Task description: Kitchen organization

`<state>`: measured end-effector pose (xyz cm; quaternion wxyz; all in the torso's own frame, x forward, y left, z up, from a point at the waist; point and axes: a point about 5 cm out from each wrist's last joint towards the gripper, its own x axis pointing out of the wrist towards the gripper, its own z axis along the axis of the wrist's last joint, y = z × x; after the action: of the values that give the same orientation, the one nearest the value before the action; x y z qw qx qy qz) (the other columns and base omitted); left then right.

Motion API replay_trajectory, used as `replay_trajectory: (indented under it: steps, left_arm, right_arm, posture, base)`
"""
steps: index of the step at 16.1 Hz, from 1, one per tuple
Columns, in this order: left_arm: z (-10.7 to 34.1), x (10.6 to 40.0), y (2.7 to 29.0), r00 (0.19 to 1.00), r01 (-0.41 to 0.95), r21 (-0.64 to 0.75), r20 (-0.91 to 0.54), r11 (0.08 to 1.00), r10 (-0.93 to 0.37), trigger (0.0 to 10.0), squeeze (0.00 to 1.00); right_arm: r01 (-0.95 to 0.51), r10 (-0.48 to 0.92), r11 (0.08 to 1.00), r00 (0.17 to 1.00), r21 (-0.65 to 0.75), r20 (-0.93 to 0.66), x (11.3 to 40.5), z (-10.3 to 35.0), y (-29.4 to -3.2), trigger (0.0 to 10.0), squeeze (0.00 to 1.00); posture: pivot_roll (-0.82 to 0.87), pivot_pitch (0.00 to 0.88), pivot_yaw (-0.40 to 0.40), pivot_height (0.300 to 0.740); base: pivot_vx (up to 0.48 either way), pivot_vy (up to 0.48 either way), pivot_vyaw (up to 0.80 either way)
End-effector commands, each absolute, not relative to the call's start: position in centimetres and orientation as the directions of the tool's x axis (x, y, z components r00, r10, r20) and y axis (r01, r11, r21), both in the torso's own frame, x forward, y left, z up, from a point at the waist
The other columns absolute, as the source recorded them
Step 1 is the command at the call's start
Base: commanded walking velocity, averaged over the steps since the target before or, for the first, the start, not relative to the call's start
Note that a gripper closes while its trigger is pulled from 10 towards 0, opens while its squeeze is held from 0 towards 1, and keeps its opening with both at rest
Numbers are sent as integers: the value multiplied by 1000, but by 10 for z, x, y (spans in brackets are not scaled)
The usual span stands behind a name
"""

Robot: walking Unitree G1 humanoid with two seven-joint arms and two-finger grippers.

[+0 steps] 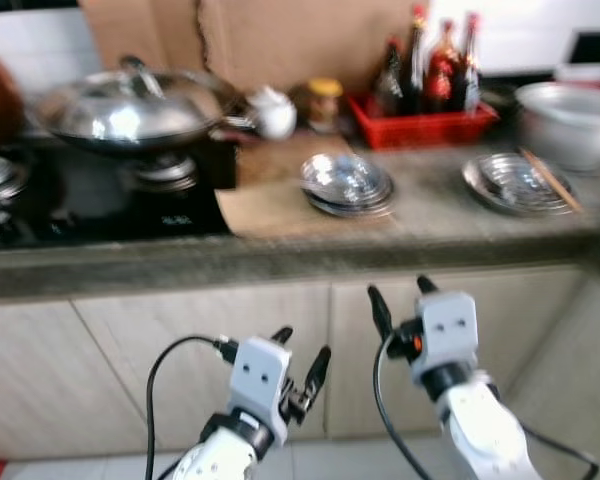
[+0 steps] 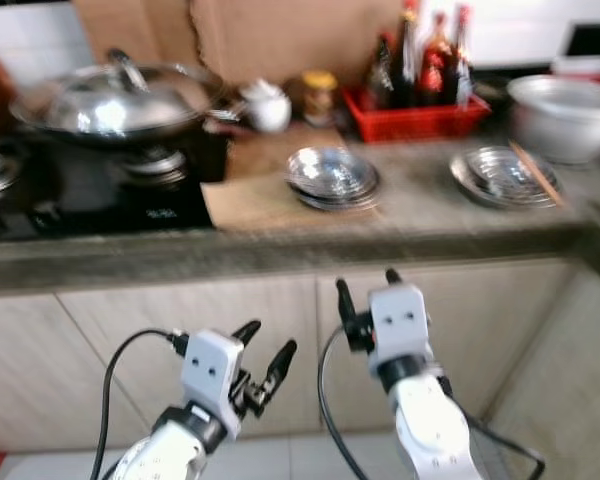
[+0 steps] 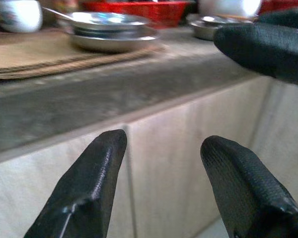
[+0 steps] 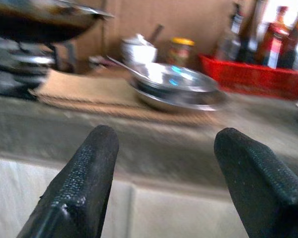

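A stack of steel plates (image 1: 347,184) sits mid-counter, partly on a sheet of cardboard (image 1: 270,205). A second steel dish (image 1: 518,184) with chopsticks across it lies further right. Both grippers hang below the counter edge, in front of the cabinet doors. My left gripper (image 1: 300,358) is open and empty. My right gripper (image 1: 400,296) is a little higher, open and empty too. In the right wrist view the plate stack (image 4: 176,84) lies ahead, beyond the counter edge.
A lidded wok (image 1: 130,108) stands on the black stove (image 1: 100,195) at left. A white lidded pot, a jar (image 1: 325,103), a red basket of sauce bottles (image 1: 420,120) and a large grey metal pot line the back. The grey counter edge (image 1: 280,255) fronts them.
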<state>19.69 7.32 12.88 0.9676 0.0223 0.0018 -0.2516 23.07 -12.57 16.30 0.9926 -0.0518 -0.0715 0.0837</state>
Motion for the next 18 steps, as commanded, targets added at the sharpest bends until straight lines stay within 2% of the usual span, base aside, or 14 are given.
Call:
replay_trajectory:
  steps: [1,8,18]
  left_arm:
    - [128,198,78,884,467,58,-23,882,-467,10000,0]
    - [126,197,79,889,457,58,-24,887,-457,10000,0]
    - [125,200,79,897,442,57,-11,895,-442,10000,0]
  right_arm:
    - [-179,192,978,972,-104,133,231,163,-121,10000,0]
    - [-217,235,968,959,-125,158,237,169,-114,10000,0]
    - [-242,306,941,906,-235,292,271,207,-106,10000,0]
  posture:
    - [162,43,-12,740]
    - [166,43,-17,740]
    - [168,35,-24,740]
  base:
    - [375,0,0]
    - [350,0,0]
    - [0,0,0]
